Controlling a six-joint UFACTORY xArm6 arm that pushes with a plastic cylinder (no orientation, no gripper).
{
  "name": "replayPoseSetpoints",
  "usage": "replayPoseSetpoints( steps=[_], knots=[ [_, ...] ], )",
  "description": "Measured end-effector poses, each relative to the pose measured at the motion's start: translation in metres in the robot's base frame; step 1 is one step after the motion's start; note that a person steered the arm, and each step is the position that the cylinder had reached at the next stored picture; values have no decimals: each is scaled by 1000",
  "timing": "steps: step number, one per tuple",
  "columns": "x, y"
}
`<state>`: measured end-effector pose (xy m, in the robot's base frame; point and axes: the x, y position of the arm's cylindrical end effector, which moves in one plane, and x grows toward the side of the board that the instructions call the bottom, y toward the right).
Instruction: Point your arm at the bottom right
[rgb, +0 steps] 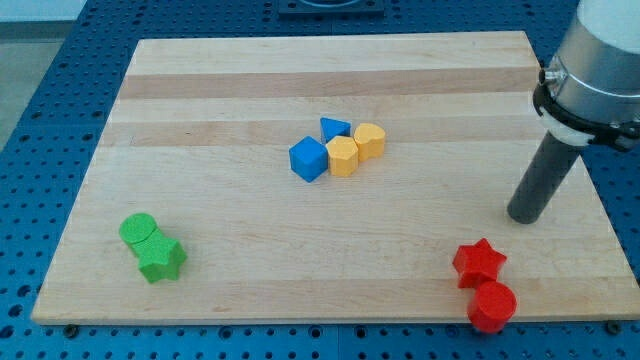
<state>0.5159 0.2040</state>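
My tip (524, 217) rests on the wooden board (200, 110) near its right edge, above and slightly right of the red star (479, 262). A red cylinder (491, 305) sits just below the star at the board's bottom right. In the middle lies a cluster: a blue cube (309, 159), a blue triangular block (335, 128), a yellow hexagonal block (343, 156) and a yellow heart-shaped block (369, 140). At the bottom left are a green cylinder (138, 231) and a green star (160, 259), touching each other.
The board lies on a blue perforated table (40, 80). The arm's grey body (598, 60) hangs over the board's right edge at the view's top right.
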Motion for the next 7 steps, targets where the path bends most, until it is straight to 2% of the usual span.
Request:
replayPoseSetpoints(
  steps=[2, 3, 5, 6, 7],
  knots=[
    [8, 63],
    [23, 68],
    [86, 68],
    [102, 67],
    [101, 66]
  ],
)
